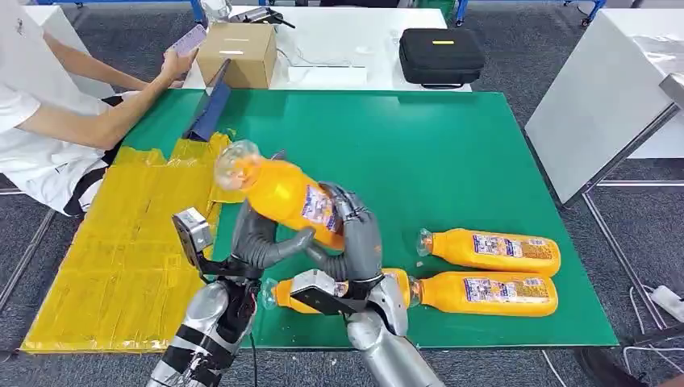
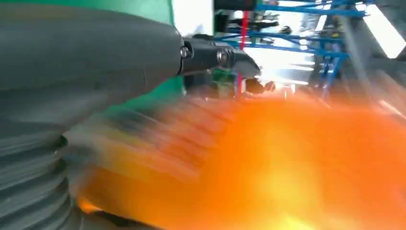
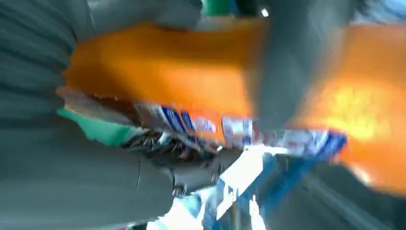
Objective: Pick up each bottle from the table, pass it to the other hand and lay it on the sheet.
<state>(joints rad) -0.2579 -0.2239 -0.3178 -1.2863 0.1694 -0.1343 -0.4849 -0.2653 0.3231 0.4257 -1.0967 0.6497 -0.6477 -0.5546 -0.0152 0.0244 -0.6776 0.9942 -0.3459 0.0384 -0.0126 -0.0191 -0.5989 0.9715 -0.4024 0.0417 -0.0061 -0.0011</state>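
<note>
While gripped, bottle (image 1: 284, 193) between both hands' fingers (image 1: 352, 211).

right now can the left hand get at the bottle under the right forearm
Probably not. The left hand holds the raised bottle together with the right hand, and the right forearm lies across the bottle on the table.

A brown cardboard box (image 1: 236, 53) is seen at the upper left of the head view, on a white table (image 1: 355, 40). A black zipped carrying case (image 1: 440, 56) is placed on the same table, upper centre right. A person in a white shirt (image 1: 36, 121) is seated at the left edge, one hand (image 1: 175, 63) holding a pale phone-like item (image 1: 190, 38) beside the box. A dark blue flat object (image 1: 210, 106) is propped below the box. A white panel (image 1: 601, 89) is found at the right edge, over grey carpet (image 1: 516, 48).
</note>
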